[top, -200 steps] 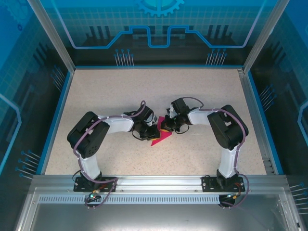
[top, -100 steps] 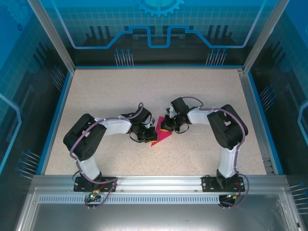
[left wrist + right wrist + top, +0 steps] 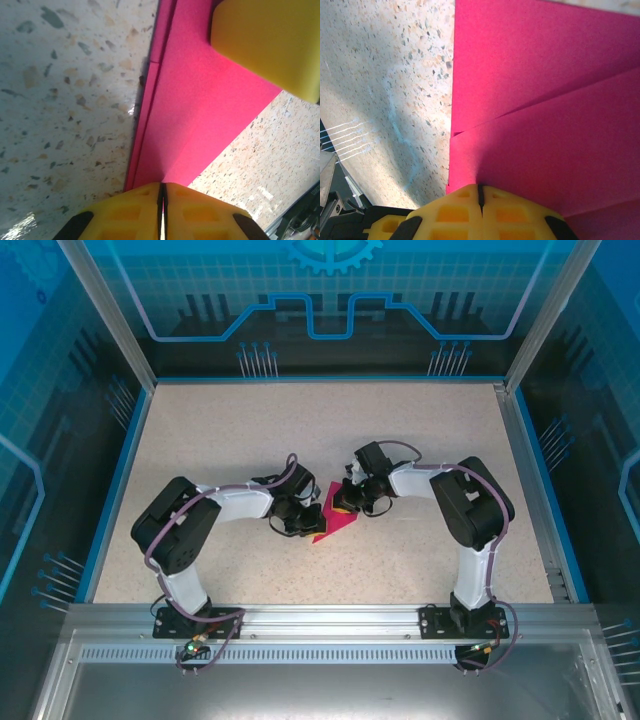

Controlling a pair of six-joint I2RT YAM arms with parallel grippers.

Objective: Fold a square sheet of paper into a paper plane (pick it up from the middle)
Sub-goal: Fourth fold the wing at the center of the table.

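**A:** Nearly closed at the left gripper (image 3: 161, 186), tips set right at the narrow near point of the folded sheet of paper (image 3: 200, 115). Nipping a layer or merely bearing down on it? Impossible to tell.

**B:** At the right gripper (image 3: 480, 189): clamped shut, planted at the sheet's edge, just below a folded flap's creased line. Lying flat on the speckled table (image 3: 420, 440), midway between both arms, in overlapping pink layers.

**A:** Risky from here, probably. Easy to skew the crease by dragging either tip sideways. Easy to tear such thin stuff too.

**B:** Likely to spring open as well, on lifting off with the fold only lightly set. And close quarters: a yellow finger (image 3: 270, 40) of the right gripper resting on the sheet, just across from the left tips. Liable to bump or bunch the layers if pushed inward.
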